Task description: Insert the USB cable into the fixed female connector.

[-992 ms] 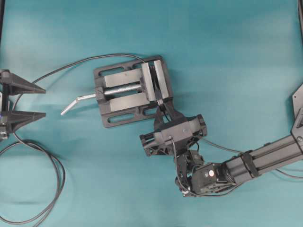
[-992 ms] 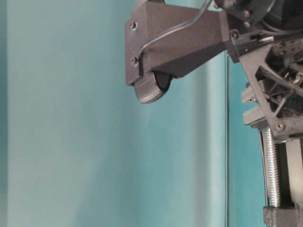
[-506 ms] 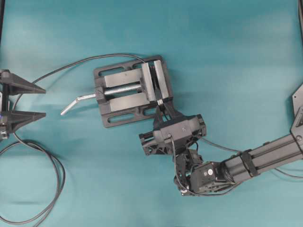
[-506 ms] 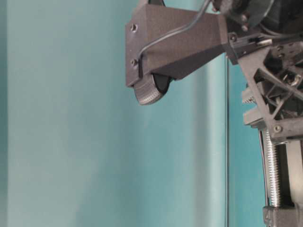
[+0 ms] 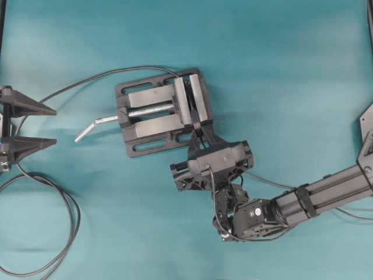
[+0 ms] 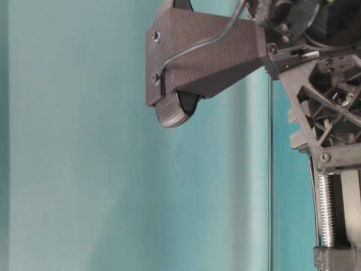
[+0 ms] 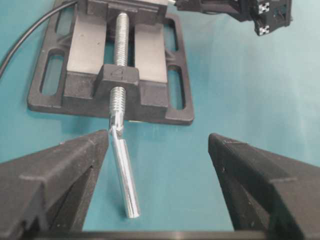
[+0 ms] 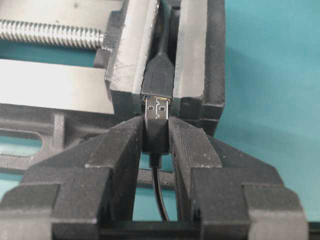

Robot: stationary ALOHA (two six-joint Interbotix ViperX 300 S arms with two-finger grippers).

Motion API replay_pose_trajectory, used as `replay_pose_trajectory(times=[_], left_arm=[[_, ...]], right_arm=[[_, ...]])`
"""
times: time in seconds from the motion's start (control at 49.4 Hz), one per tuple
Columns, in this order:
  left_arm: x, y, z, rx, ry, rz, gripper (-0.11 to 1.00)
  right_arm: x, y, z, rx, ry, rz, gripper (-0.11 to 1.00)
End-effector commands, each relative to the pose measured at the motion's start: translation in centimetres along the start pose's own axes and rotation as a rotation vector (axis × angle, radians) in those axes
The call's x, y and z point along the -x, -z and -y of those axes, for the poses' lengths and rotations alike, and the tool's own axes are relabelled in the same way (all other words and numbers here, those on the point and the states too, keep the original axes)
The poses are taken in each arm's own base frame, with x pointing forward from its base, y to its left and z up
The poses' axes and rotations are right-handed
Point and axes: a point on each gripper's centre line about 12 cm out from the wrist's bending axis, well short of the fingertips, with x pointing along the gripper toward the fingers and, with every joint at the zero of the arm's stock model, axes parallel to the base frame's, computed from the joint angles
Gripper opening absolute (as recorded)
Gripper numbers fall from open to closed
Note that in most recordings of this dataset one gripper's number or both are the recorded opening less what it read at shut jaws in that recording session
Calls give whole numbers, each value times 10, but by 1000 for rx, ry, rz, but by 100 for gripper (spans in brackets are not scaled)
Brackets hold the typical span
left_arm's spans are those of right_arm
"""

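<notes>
over the last second our right gripper (image 8: 156, 137), clamped on the usb cable (image 8: 156, 131) plug, crept toward 11 o'clock; its silvery tip now meets the fixed female connector (image 8: 159, 80) held in the vise (image 5: 160, 114). only the right wrist view shows this. our left gripper (image 7: 157, 165) waits wide open.

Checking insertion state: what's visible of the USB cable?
The USB cable is thin and black, with a dark rectangular plug body pinched between the right end effector fingers. Its silvery metal tip points at, and sits at the mouth of, the fixed female connector clamped in the vise. The cord trails back between the fingers.
</notes>
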Motion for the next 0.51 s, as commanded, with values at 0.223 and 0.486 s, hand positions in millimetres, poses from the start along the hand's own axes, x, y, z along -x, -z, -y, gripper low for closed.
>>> replay_pose_trajectory(times=[0.223, 0.486], left_arm=[[-1, -4, 1, 10, -1, 5, 96], [-1, -4, 1, 10, 0, 6, 96]], right_arm=[[-21, -27, -1, -58, 44, 25, 22], [-30, -33, 0, -68, 58, 31, 22]])
